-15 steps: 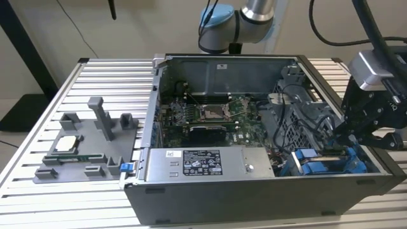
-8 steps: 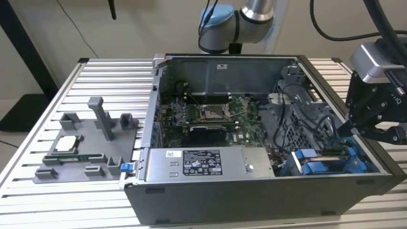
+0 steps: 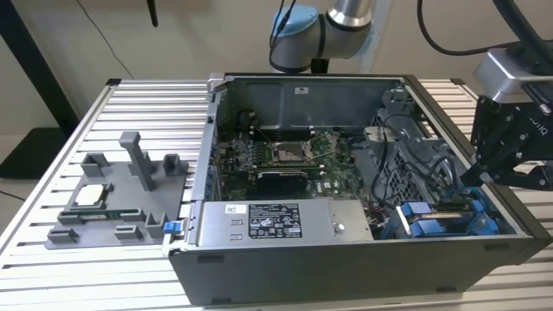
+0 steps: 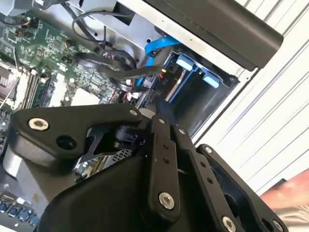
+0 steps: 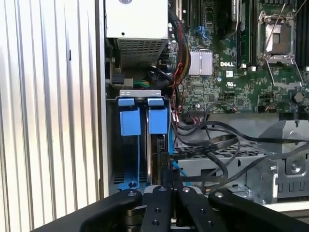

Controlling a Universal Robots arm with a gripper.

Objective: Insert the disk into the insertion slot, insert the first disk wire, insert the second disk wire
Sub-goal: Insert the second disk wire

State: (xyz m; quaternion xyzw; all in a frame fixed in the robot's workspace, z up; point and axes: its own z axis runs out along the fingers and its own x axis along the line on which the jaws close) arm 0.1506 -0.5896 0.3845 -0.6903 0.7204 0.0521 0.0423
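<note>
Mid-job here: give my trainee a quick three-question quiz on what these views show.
1. True or false: the computer case has its side open.
2. In the exterior view, the gripper hangs over which end of the case: A) the view's left, B) the view's right?
3. What colour are the tabs on the drive bays in the first wrist view?

Key: 1 true; 2 B; 3 blue.

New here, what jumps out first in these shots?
The open computer case on the slatted table, with its green motherboard exposed in the middle. Next, the bright blue drive carriers in the drive cage at the case's corner on the exterior view's right. The black hand hangs just above them, its fingertips close together by the black cables.
</note>
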